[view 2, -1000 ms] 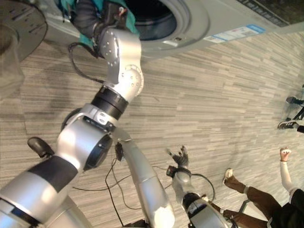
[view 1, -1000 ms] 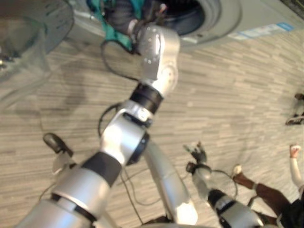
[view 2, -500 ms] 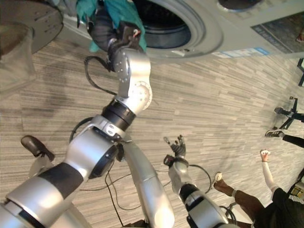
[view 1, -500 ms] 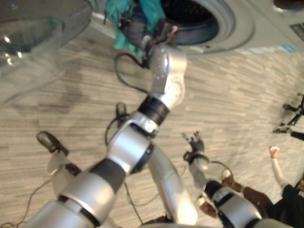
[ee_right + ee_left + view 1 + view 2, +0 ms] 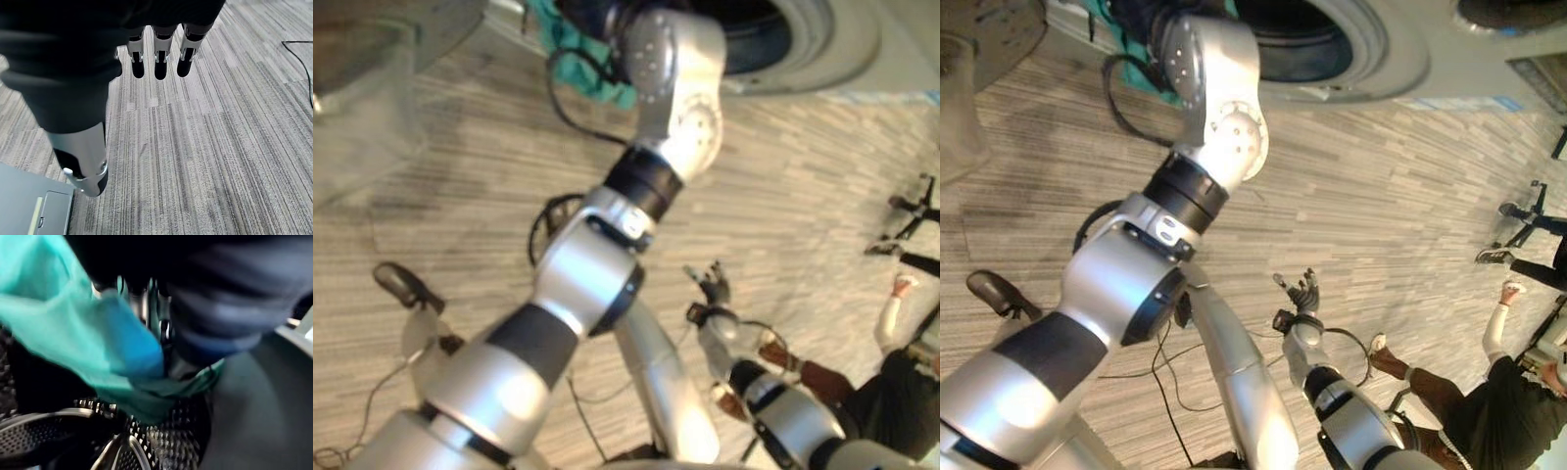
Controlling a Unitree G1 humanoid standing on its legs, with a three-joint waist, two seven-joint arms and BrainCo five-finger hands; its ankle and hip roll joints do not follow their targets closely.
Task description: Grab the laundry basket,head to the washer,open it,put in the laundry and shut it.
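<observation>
My left hand (image 5: 145,307) is up at the washer's round opening (image 5: 773,34), fingers shut on laundry: a teal cloth (image 5: 93,338). The teal cloth (image 5: 597,78) hangs over the lower rim of the opening. Just past the bundle lies the perforated metal drum (image 5: 156,443). My right hand (image 5: 1301,292) hangs low beside me over the carpet, its fingers (image 5: 155,61) straight and holding nothing.
The washer's clear round door (image 5: 362,108) stands swung out at the left. Grey striped carpet (image 5: 195,156) covers the floor. A person (image 5: 1503,401) is at the lower right, and a dark stand's feet (image 5: 1518,211) show at the right edge.
My left arm has moved down a little at the washer opening with the laundry. The camera has shifted a little. The right hand has stayed low and open.
</observation>
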